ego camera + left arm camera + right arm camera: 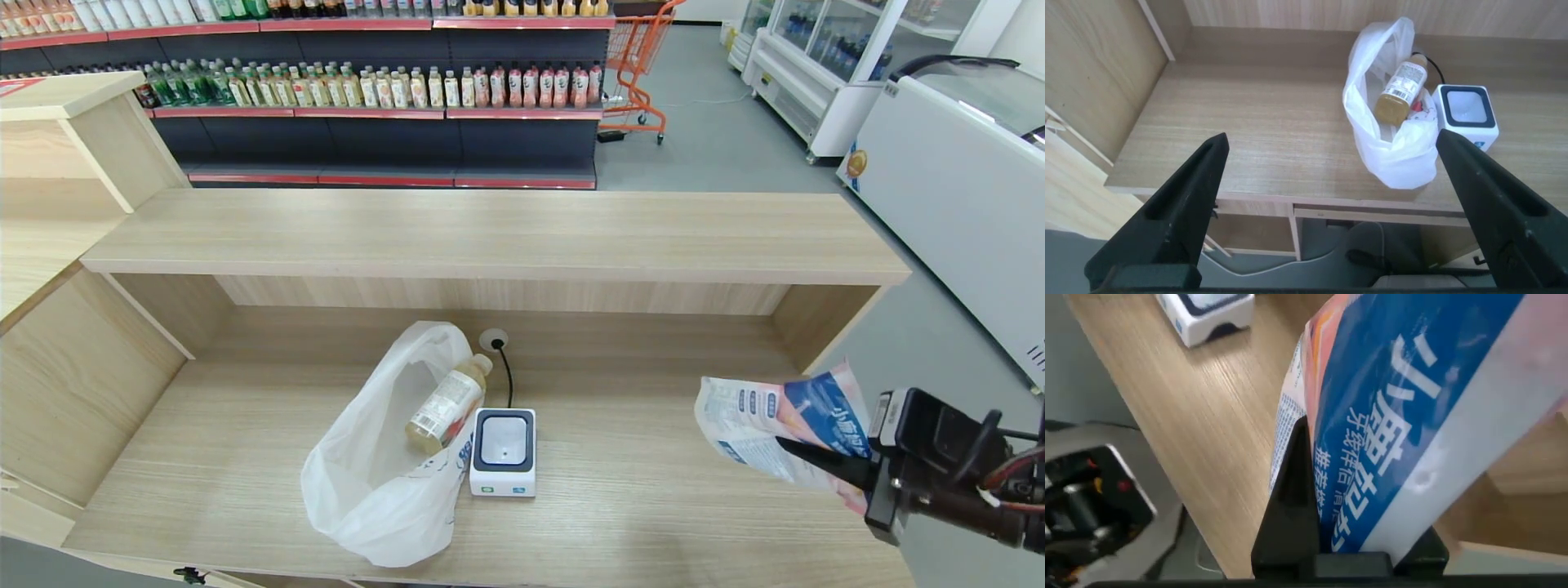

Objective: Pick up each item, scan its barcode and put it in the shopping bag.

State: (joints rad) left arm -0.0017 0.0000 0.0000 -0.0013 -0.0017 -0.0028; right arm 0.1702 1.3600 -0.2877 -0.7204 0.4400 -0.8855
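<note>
A blue, white and pink dental floss packet (780, 420) hangs above the counter's right end, and my right gripper (816, 461) is shut on its lower part. In the right wrist view the packet (1429, 416) is close up, with one dark finger (1293, 498) pressed against its side. A white shopping bag (367, 482) lies open on the counter with a yellow drink bottle (447, 404) leaning in its mouth. The white barcode scanner (504, 452) stands just right of the bag. My left gripper (1331, 220) hovers open, off the counter's near edge, looking at the bag (1388, 147).
The wooden counter (637, 490) has a raised shelf (490, 233) along its back and side walls at both ends. The scanner's black cable (508, 371) runs to a hole at the rear. Bare counter lies between the scanner and the packet.
</note>
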